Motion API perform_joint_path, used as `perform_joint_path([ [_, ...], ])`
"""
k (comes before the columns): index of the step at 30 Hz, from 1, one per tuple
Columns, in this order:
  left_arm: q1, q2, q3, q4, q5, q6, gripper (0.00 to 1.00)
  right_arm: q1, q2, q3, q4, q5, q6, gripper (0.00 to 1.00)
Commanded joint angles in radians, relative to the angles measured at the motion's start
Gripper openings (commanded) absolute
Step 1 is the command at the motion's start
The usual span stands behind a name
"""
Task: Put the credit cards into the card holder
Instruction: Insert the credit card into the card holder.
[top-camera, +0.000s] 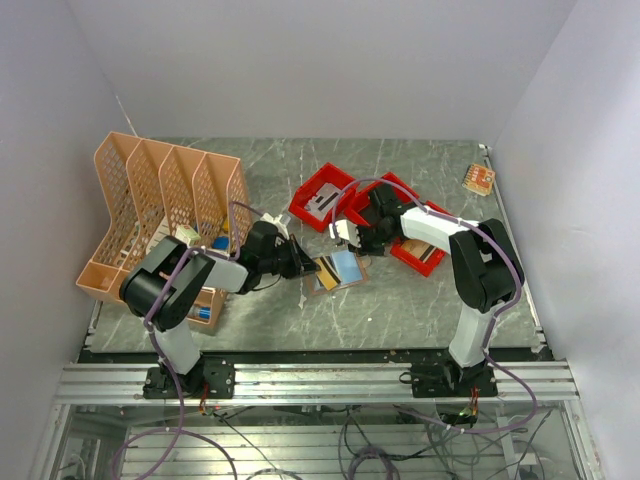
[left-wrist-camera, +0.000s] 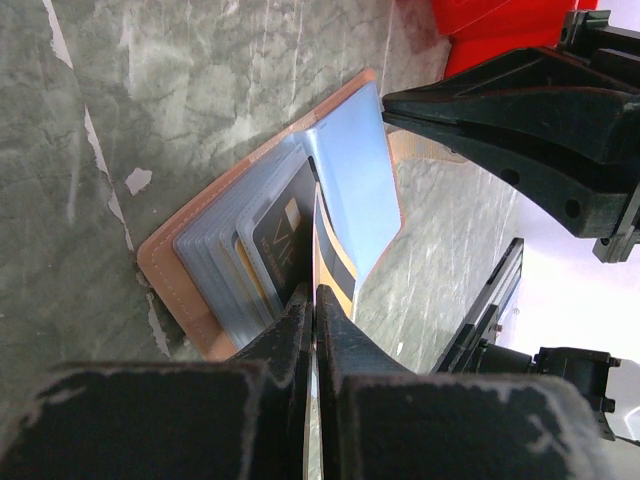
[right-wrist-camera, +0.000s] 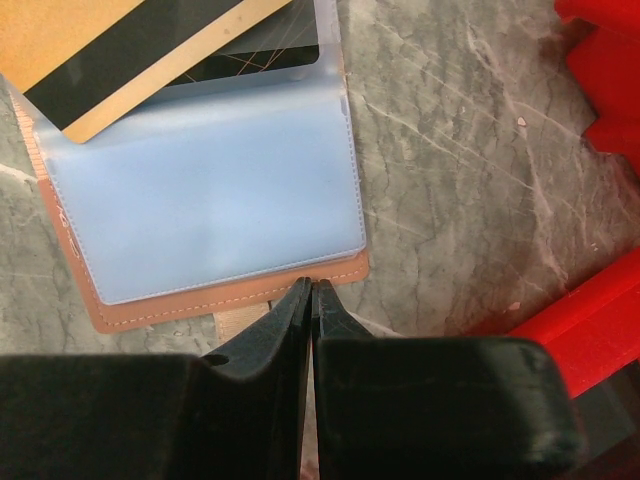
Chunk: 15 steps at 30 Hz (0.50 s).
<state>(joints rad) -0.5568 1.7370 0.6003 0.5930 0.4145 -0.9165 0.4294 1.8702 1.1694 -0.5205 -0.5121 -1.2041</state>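
Note:
The card holder (top-camera: 345, 272) lies open on the table, with a tan border (right-wrist-camera: 200, 305) and a light blue inner leaf (right-wrist-camera: 200, 190). Stacked greyish pockets (left-wrist-camera: 225, 260) show in the left wrist view. My left gripper (left-wrist-camera: 317, 292) is shut on the edge of a gold credit card with a black stripe (left-wrist-camera: 335, 262). The card's far end is free above the pockets, over the open holder (right-wrist-camera: 130, 50). My right gripper (right-wrist-camera: 313, 285) is shut, its tips against the holder's tan edge, with nothing seen between them.
Two red bins stand behind the holder, one (top-camera: 308, 205) holding a whitish card-like thing (top-camera: 322, 200), the other (top-camera: 400, 258) under the right arm. A peach mesh rack (top-camera: 165, 195) fills the left side. A small orange object (top-camera: 479, 178) lies at the far right.

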Motion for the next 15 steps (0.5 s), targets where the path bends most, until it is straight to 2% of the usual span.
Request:
perform_joint_path([
  [1,0.006,-0.005,0.030,-0.066,-0.027,0.017,0.07,0.011,0.016,-0.007,0.005,-0.020,0.008,0.04],
  [15,0.003,0.038,0.059,-0.077,-0.006,-0.008,0.07,0.018,0.023,-0.004,0.011,-0.028,0.018,0.04],
])
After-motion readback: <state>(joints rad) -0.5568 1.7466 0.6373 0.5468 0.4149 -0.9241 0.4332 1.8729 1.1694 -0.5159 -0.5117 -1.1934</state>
